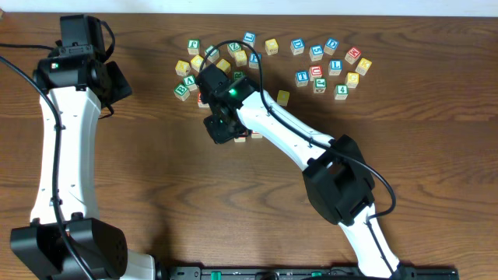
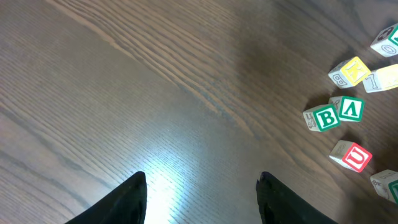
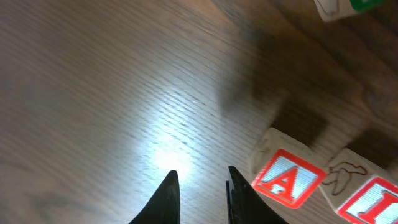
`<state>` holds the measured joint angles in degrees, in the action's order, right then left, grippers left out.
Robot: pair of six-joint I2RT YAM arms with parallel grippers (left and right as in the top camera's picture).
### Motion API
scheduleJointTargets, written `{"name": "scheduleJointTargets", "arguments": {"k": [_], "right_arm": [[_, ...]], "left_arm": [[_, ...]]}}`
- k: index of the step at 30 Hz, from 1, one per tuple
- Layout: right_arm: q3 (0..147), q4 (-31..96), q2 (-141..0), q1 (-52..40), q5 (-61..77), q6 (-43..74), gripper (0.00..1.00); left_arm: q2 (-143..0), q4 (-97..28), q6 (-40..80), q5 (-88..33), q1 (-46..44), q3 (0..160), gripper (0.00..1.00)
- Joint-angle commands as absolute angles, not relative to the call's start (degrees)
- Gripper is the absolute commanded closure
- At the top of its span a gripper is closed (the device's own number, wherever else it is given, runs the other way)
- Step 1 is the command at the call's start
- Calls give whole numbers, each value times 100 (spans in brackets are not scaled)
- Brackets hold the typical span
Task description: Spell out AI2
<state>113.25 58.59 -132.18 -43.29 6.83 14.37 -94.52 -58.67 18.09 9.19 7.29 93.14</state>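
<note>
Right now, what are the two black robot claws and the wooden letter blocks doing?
Left gripper: open, empty.
Right gripper: slightly open, empty.
Red-lettered wooden A block: lying free, A face up.
Green-lettered wooden B block: touching the green-lettered V block.
Red-lettered wooden U block: sitting apart, not gripped.

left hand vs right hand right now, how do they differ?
Gap: the left hand is spread wide, while the right hand has its fingers only narrowly apart.
Place: the left hand hangs over bare table, with the green B block and its neighbours off to one side. The right hand sits close beside the red A block.
Shared: both hands are empty, with nothing between the fingers.
</note>
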Motion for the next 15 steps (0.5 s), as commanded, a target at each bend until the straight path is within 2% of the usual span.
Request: {"name": "scheduleJointTargets", "arguments": {"k": [1, 15], "right_arm": [[11262, 5940, -13334, -4351, 438, 1240, 80], [11004, 6005, -13417, -4355, 408, 757, 77]], "left_arm": [[-9513, -5933, 1763, 950, 727, 9397, 44], [-9515, -5955, 1763, 950, 727, 9397, 44]]}}
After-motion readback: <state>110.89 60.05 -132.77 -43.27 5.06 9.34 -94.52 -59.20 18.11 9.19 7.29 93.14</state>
